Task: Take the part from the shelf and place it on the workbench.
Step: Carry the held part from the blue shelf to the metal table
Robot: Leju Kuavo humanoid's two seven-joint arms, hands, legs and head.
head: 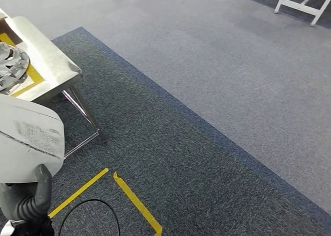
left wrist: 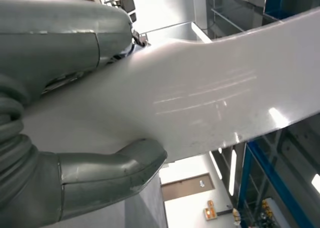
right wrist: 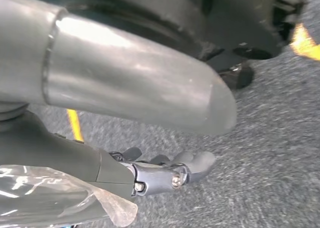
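Observation:
In the head view, a large white curved part (head: 27, 138) is at the lower left, and my left hand (head: 27, 200) grips it from below. In the left wrist view the glossy white part (left wrist: 211, 88) runs across the picture, clamped between the thumb (left wrist: 109, 173) and the fingers (left wrist: 68, 38) of my left hand (left wrist: 15, 123). The workbench (head: 50, 65), a pale top with yellow tape on chrome legs, stands at the far left, just beyond the part. My right hand (right wrist: 94, 168) hangs over the carpet with its fingers (right wrist: 188, 163) apart and nothing in them.
A silver wheel-like disc (head: 10, 65) lies on the workbench's left side. Yellow floor tape (head: 136, 205) and a black cable loop (head: 89, 210) lie on the dark carpet near my feet. A white frame (head: 304, 3) stands far off at the right. Clear plastic film (right wrist: 56, 193) covers my right wrist.

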